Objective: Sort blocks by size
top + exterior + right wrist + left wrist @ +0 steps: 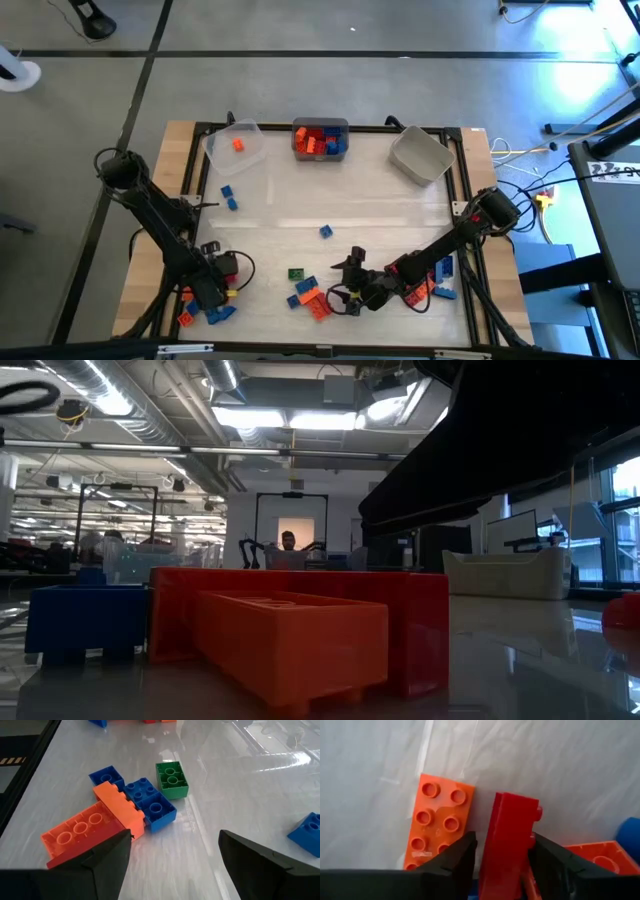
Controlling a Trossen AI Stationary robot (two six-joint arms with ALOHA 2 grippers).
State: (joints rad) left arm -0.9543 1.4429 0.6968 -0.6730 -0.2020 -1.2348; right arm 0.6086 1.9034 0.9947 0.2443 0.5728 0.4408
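Observation:
At the table's near left, my left gripper point(215, 290) points down into a small pile of blocks point(205, 305). Its open fingers point(457, 862) stand on either side of a red block point(507, 835) that lies on its side, studs facing one finger. An orange eight-stud block point(437, 822) lies flat beside it. My right gripper point(352, 283) waits open near the front middle, short of an orange block point(90, 827), blue blocks point(150, 802) and a green block point(171, 780), all lying on the table. My left gripper comes from above with one finger point(547, 862) right at the red block's studded face point(534, 840) and the other a sliver away from its underside. Whether either finger touches the block, I cannot tell. The block lies on the table.
Along the far edge stand a clear bin point(236, 145) holding one orange block, a grey bin point(320, 125) with red, orange and blue blocks, and a tilted pale bin point(420, 155). Loose blue blocks point(228, 197) lie mid-table. More blocks point(440, 285) lie under the right arm.

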